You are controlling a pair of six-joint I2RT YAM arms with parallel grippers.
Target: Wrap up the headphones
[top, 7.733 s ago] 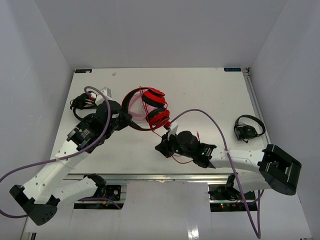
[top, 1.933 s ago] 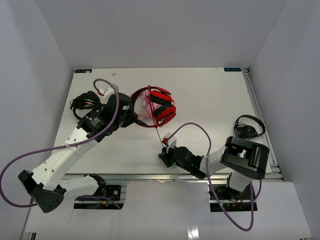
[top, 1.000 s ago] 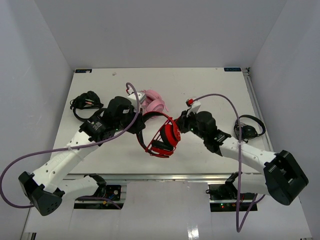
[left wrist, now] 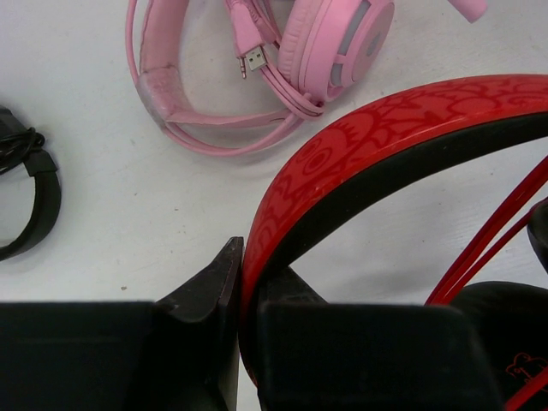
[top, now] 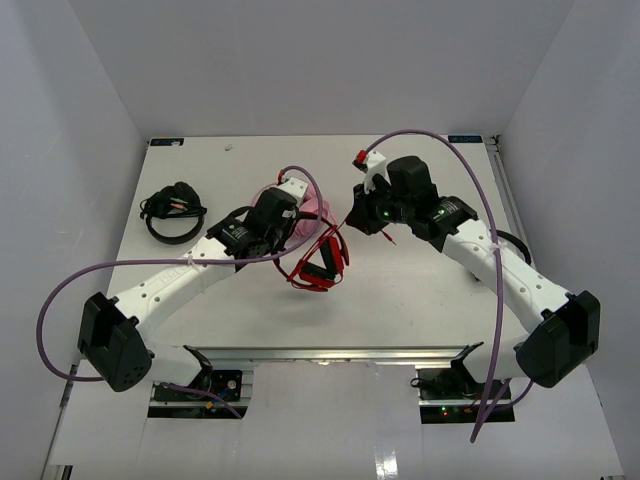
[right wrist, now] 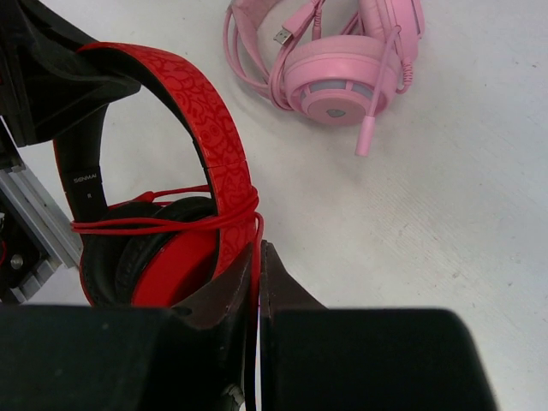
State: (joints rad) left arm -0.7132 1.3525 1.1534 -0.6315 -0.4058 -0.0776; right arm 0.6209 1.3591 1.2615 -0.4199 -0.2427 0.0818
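The red headphones (top: 322, 265) hang above the table near its middle, held by the band. My left gripper (top: 292, 250) is shut on the red headband (left wrist: 385, 128), which runs between its fingers (left wrist: 218, 274). The thin red cable (right wrist: 154, 224) is looped across the band and ear cups (right wrist: 171, 265) in a few turns. My right gripper (top: 356, 222) is shut on that cable, and a taut strand (top: 337, 230) runs from it down to the headphones. In the right wrist view the cable passes straight between the closed fingertips of the right gripper (right wrist: 259, 248).
Pink headphones (top: 312, 212) lie on the table under my left wrist, and show in both wrist views (left wrist: 325, 43) (right wrist: 342, 77). Black headphones (top: 170, 212) lie at the left. Smaller black headphones (top: 512, 245) lie at the right, mostly behind my right arm.
My right gripper has moved up and toward the far side with the cable, pulling it taut. My left gripper has lowered the headphones and brought them slightly right and nearer, mostly clear of the pink ones.
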